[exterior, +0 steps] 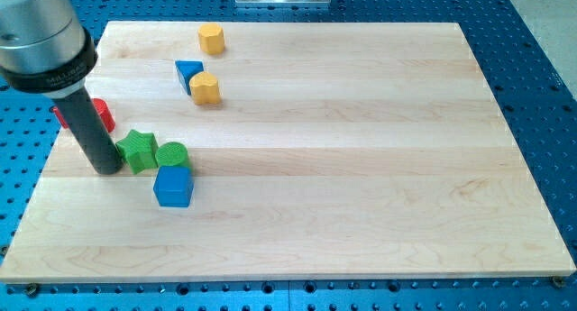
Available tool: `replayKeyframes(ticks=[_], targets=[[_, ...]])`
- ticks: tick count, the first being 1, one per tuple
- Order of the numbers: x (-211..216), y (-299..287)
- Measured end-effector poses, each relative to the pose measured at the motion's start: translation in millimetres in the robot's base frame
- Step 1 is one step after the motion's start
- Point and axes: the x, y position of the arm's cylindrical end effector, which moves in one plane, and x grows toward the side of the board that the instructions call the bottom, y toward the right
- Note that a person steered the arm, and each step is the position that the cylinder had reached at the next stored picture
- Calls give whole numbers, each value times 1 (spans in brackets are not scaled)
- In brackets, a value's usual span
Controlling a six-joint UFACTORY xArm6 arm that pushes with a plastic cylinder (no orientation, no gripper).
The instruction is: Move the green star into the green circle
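The green star (138,151) lies on the wooden board (361,149) at the view's left, touching the green circle (171,155) on its right. My tip (108,167) rests on the board right against the star's left side. The rod rises up and to the left and hides part of the red blocks (102,114) behind it.
A blue cube (173,186) sits just below the green circle. A blue triangle (187,72) and a yellow block (206,89) lie near the top left, with another yellow block (211,38) above them.
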Motion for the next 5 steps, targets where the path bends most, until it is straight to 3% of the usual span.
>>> replayKeyframes(ticks=[5], targets=[[-42,43]])
